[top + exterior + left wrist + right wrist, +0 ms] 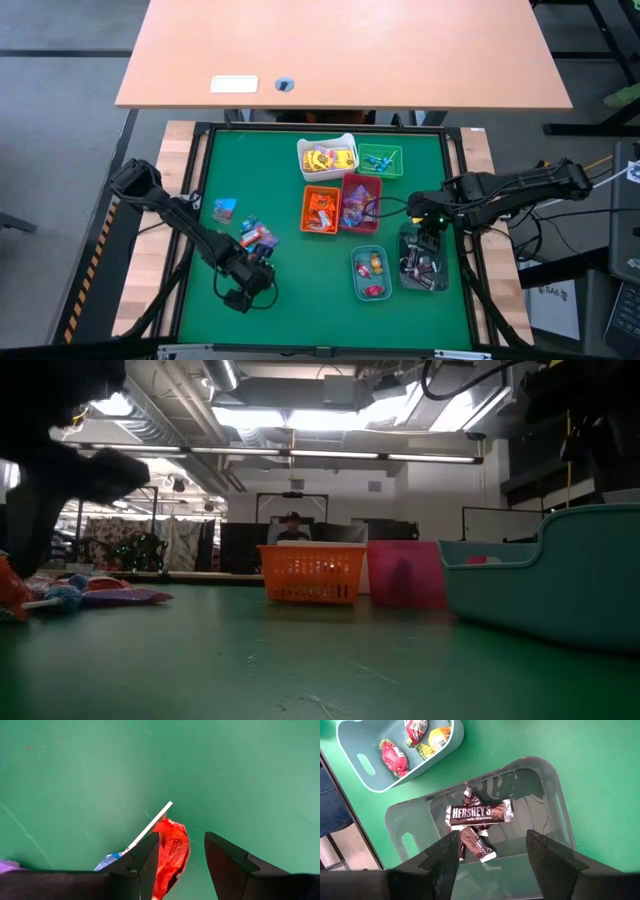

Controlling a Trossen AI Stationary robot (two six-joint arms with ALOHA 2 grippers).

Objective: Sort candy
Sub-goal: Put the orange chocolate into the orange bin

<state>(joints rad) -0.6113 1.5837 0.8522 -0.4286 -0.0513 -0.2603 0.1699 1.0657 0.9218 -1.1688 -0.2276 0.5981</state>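
The right gripper [490, 855] hung part open and empty above the clear bin [555, 810] of brown chocolate bars [480, 813], apparently sorted by wrapper, while the left gripper [181, 857], part open, straddled a red candy [172, 850] on the green mat [225, 770].

You get even, bright overhead light on the green mat [320, 290] in the high view, with only soft, short shadows beside the bins. In the low view the ceiling light strips [330, 420] blow out to white glare, the dark arm [50, 450] at the near side is a blurred silhouette, and the teal bin [560, 580] close to the lens is soft. Both wrist views give you sharp, evenly lit detail, with faint reflections on the clear bin [555, 805].
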